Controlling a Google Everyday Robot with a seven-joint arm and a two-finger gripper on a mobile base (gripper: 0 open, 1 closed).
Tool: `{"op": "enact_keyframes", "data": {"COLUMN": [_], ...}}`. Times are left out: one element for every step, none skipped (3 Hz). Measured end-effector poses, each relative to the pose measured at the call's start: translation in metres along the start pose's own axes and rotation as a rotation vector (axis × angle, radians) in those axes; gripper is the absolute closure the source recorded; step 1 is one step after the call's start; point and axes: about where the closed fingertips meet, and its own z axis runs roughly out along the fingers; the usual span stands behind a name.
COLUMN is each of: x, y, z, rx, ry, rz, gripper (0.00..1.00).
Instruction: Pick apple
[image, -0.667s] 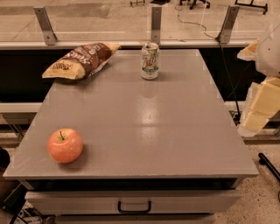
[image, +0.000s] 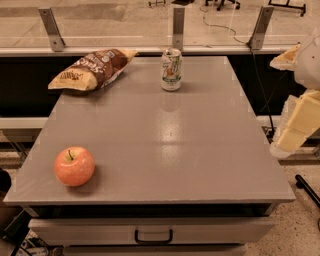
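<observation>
1. The apple (image: 74, 166) is sitting stem-up at the near left corner of the table (image: 170, 140), close to both the front and left edges.
2. The gripper (image: 296, 125) is hanging off the table's right side, well apart from the apple. It's spread open.
3. You're likely facing a long reach across the table, and the apple isn't picked yet.
4. Risk: if you're touching the round apple off-centre, it could be rolling off those near edges.
5. Risk: if you're coming in too low, you could be scraping the tabletop.
6. The chip bag (image: 92, 69) and soda can (image: 171, 70) are sitting at the far side, well apart from the apple, so they're probably not interfering.
</observation>
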Motion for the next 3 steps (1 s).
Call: {"op": "enact_keyframes", "data": {"x": [-0.005,-0.021,-0.055], "y": [0.011,0.021,0.024], "z": [0.011,0.034,0.058], "rx": [-0.002,0.002,-0.029], "ry": [-0.137,-0.319,-0.51], "rz": [0.017,0.038,0.04], "gripper": [0.0,0.0,0.0]}}
